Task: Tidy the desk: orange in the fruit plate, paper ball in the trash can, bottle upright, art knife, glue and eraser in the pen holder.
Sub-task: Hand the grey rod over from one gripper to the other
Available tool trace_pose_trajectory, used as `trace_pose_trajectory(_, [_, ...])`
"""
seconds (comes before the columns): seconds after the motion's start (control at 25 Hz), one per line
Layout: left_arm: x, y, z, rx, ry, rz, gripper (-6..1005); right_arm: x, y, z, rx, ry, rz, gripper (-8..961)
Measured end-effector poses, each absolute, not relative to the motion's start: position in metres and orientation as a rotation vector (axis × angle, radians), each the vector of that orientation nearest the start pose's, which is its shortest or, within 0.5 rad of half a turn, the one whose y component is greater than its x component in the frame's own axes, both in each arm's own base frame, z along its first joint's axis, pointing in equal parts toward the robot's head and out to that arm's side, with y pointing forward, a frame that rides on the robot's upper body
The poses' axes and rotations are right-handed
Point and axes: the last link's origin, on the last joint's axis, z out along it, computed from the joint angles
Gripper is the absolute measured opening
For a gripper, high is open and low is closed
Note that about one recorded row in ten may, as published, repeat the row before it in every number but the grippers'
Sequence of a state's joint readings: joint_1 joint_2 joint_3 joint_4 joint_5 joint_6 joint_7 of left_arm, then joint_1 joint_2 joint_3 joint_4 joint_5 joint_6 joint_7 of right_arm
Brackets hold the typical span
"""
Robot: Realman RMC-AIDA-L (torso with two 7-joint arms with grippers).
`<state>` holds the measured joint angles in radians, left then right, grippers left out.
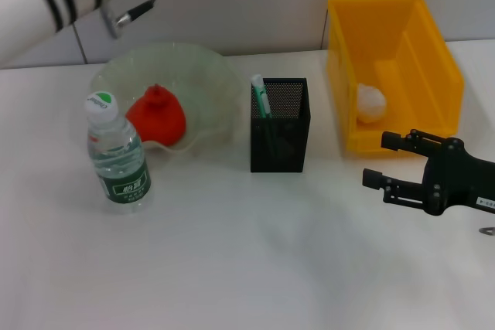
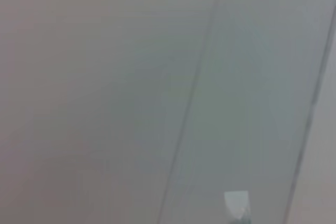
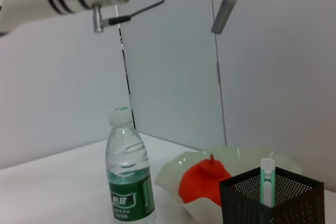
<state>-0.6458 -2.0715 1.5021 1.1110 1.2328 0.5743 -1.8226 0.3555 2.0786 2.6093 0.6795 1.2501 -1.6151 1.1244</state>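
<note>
beside the trash can (image 1: 394, 67) — right gripper (image 1: 373, 160) fingers spread, empty, left gripper's fingers out of sight

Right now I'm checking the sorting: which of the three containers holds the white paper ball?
The yellow trash can; the paper ball lies inside it. The fruit plate holds the orange, the pen holder the art knife.

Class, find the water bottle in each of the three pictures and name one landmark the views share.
Head view: bottle upright, left of the pen holder.
Left wrist view: not in it.
Right wrist view: bottle upright, beside the fruit plate.
Shared landmark: the orange in the plate.
</note>
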Motion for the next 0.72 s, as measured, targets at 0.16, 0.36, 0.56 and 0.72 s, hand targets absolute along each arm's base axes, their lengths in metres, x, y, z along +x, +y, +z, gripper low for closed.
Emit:
trace_pose_trajectory(0.16, [-0.086,0.42,0.014,-2.258,-0.544,-1.143,146,0.31,0.289,0.036,-2.466,0.47,0.78,774])
trace_pose_trajectory(0.36, [-0.122,0.395,0.019,-2.246,-0.473,-1.25,146,0.307,0.286,0.041,-2.488,0.448,0.804,774])
trace_pose_trajectory(0.56, [-0.15,0.371,0.022,-2.225,-0.463,-1.336,146,0.301,0.287,0.049,-2.507,0.446,0.822,774])
trace_pose_trajectory(0.72, [-0.159,0.361,0.022,-2.218,-0.488,-1.392,146,0.294,0.286,0.054,-2.507,0.417,0.873,774])
